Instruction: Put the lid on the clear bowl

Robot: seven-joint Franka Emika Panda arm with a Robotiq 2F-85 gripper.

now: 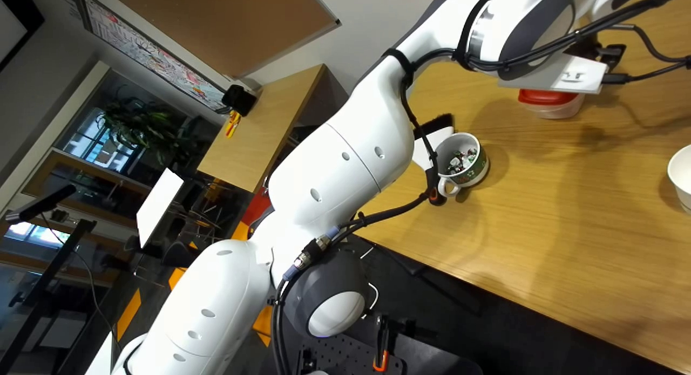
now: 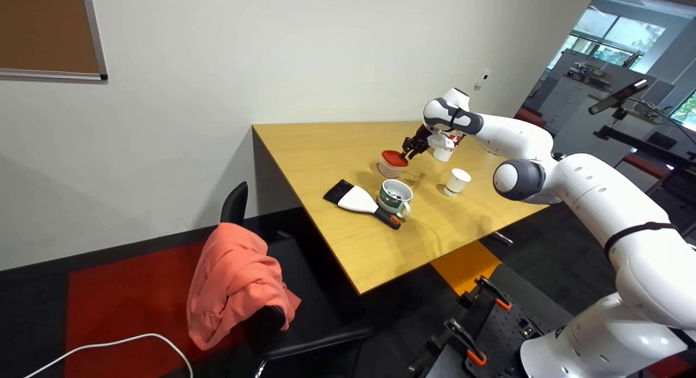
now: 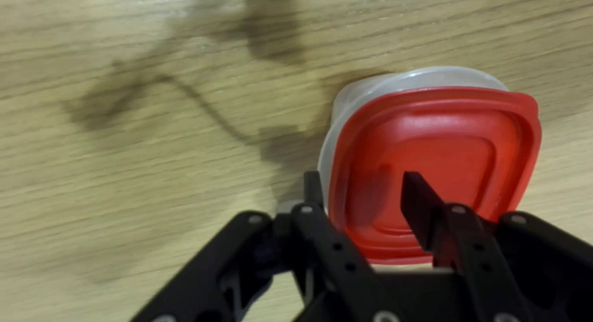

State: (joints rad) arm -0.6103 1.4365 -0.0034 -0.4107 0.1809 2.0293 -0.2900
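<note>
The red lid (image 3: 444, 160) lies on top of the clear bowl (image 3: 343, 99) in the wrist view. It sits off-centre: the bowl's whitish rim shows along the upper and left sides. The lid (image 1: 548, 97) and bowl (image 1: 559, 110) also show in an exterior view, partly hidden by the wrist. In an exterior view the lid (image 2: 395, 158) covers the bowl (image 2: 389, 170). My gripper (image 3: 361, 185) is open and holds nothing. In the wrist view one finger is over the lid and the other just outside the bowl's left edge. I cannot tell whether they touch.
A green and white mug (image 2: 395, 196) with small pieces inside stands near the bowl. A white and black brush (image 2: 356, 199) lies beside it. A white cup (image 2: 457, 182) stands on the table (image 2: 304, 149), and a red and white container (image 2: 443, 154) is behind the wrist.
</note>
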